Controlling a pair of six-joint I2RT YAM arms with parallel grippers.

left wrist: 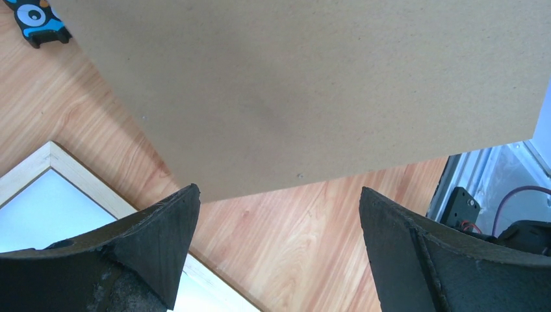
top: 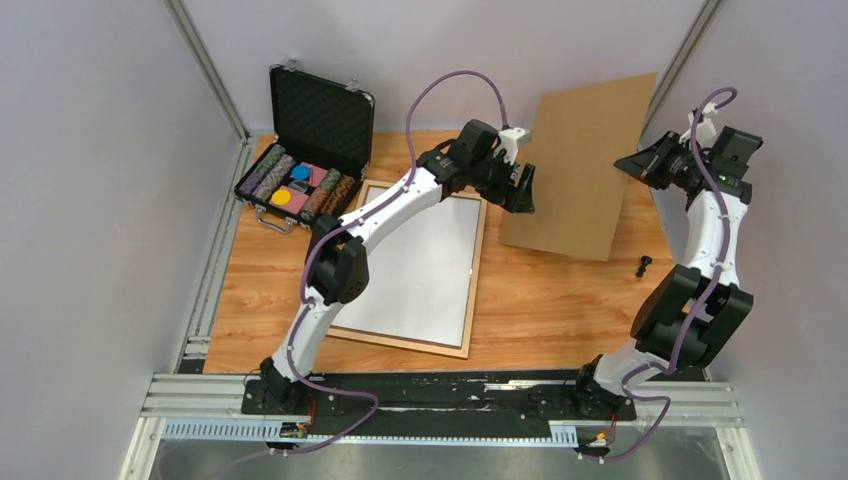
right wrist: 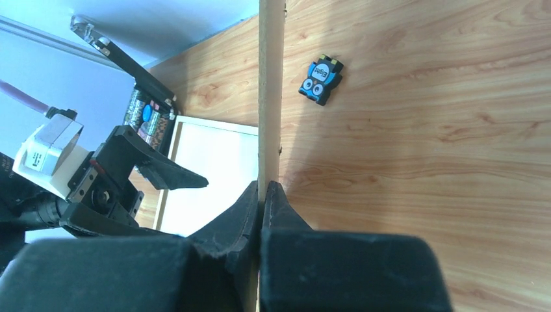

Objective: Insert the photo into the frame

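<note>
The right gripper (right wrist: 263, 188) is pinching the brown backing board (top: 580, 170) edgewise. The left gripper (left wrist: 279, 190) is hovering wide open by the frame (top: 478, 262), where the photo (top: 420, 270) is lying white-side-up.

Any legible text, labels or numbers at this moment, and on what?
No text reads clearly in any view.
Small blue owl-shaped figure: white label on its top, lettering blurred, unreadable.
White block on the left arm's wrist: small dark marking, too small to read.
</note>
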